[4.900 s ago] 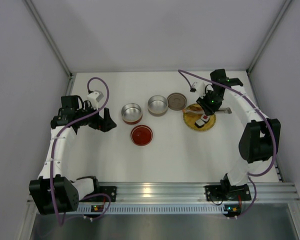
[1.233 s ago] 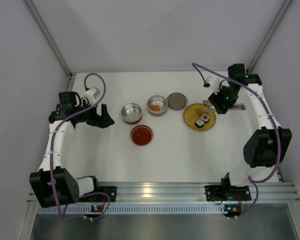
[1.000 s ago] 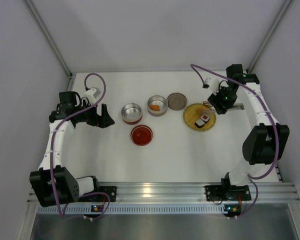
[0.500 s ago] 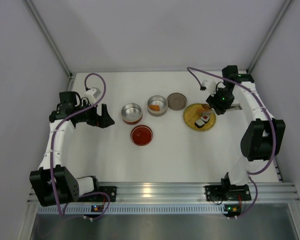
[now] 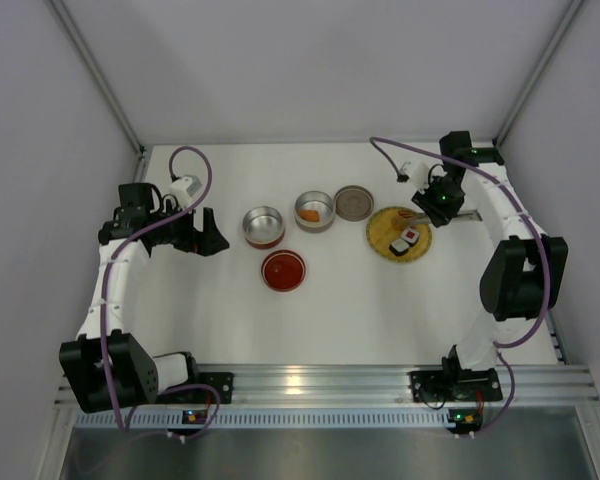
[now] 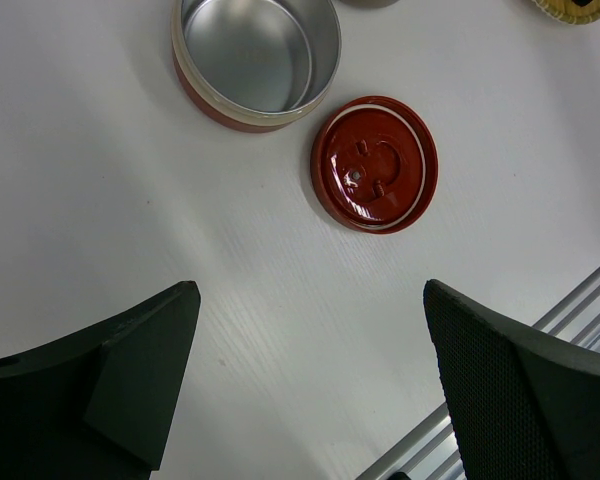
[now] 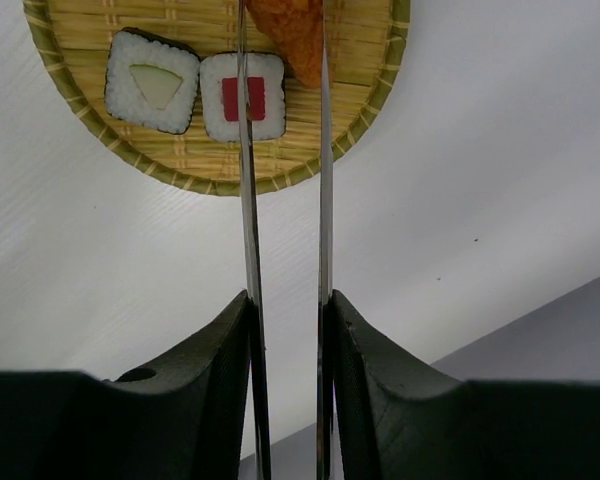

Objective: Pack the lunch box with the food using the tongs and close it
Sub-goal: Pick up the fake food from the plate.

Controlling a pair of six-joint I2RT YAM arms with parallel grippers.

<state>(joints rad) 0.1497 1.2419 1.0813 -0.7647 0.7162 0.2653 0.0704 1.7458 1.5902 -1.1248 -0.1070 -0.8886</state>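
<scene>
While the right pincer (image 7: 285, 310) clenches the tongs (image 7: 248, 200) between its two fingers, the thin arms run straight ahead of it and flank an orange chunk (image 7: 290, 35) at the far side of the woven plate (image 7: 230, 185); whether the tips already pinch the chunk or merely stand beside it cannot be told; two rolls, one with a green centre (image 7: 152, 80) and one with a red centre (image 7: 243, 97), lie side by side on the plate, ahead of this pincer, the red one partly under one tong arm.

Done, by judgement: one orange piece (image 5: 308, 213) lies in the filled tin (image 5: 331, 206), well apart from the right pincer, toward the left arm.

Left, by judgement: the chunk and both rolls to be carried over, then the lids set on.

The left pincer (image 6: 310, 370) hangs released and empty, jaws wide; just ahead of it lies the red lid (image 6: 374, 163), and beyond that the empty tin (image 6: 255, 50); the silver lid (image 5: 354, 202) rests between the filled tin and the plate.
</scene>
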